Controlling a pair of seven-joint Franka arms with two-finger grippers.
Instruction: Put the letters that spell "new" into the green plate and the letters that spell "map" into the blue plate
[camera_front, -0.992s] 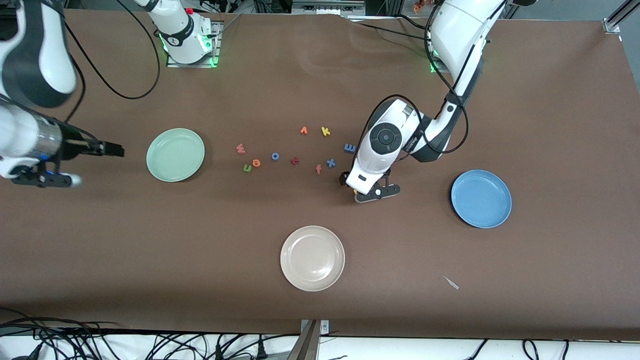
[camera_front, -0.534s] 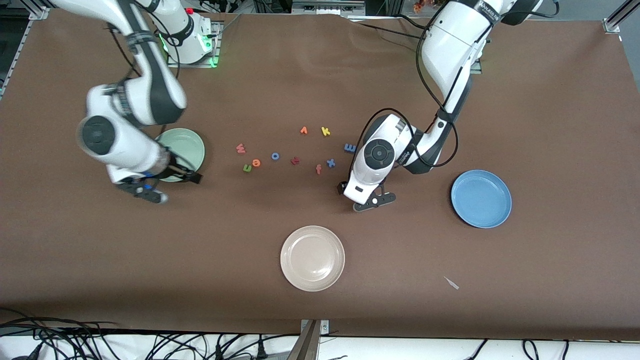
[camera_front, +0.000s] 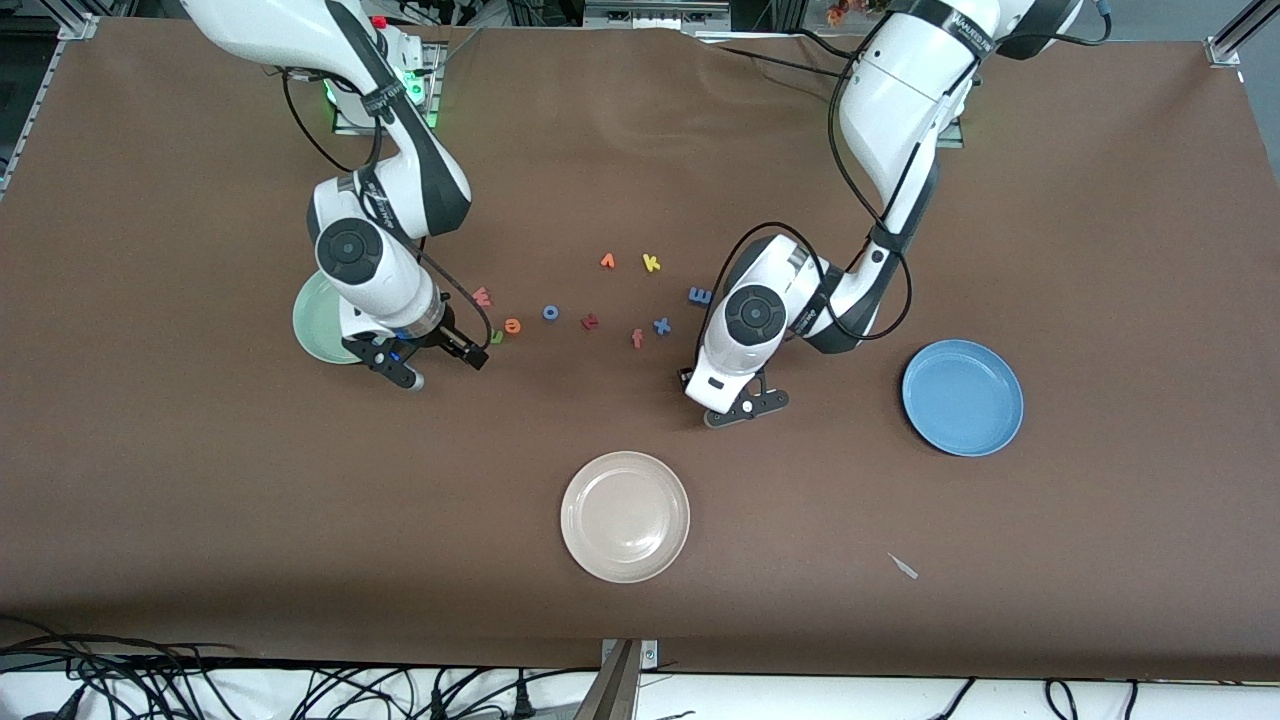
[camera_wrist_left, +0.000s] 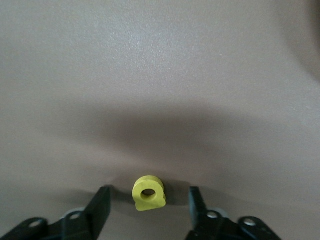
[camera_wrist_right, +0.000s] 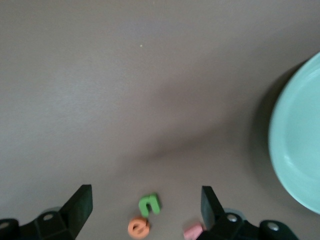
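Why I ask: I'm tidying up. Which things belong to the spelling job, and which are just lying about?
Job: green plate, blue plate, pink w, orange e, green n, blue m, yellow a.
Lying about: beige plate, yellow k, orange wedge letter, blue o, blue x, salmon f, dark red letter, pale scrap.

text: foam letters on table read as characters | pinkish-red w (camera_front: 482, 296) | orange e (camera_front: 513, 325) | green n (camera_wrist_right: 149, 204) | blue o (camera_front: 550, 313) | salmon f (camera_front: 637, 339) | blue x (camera_front: 661, 325) | yellow k (camera_front: 651, 263) | blue m (camera_front: 700, 295) | yellow a (camera_wrist_left: 148, 192) | left arm's link lettering too small to read
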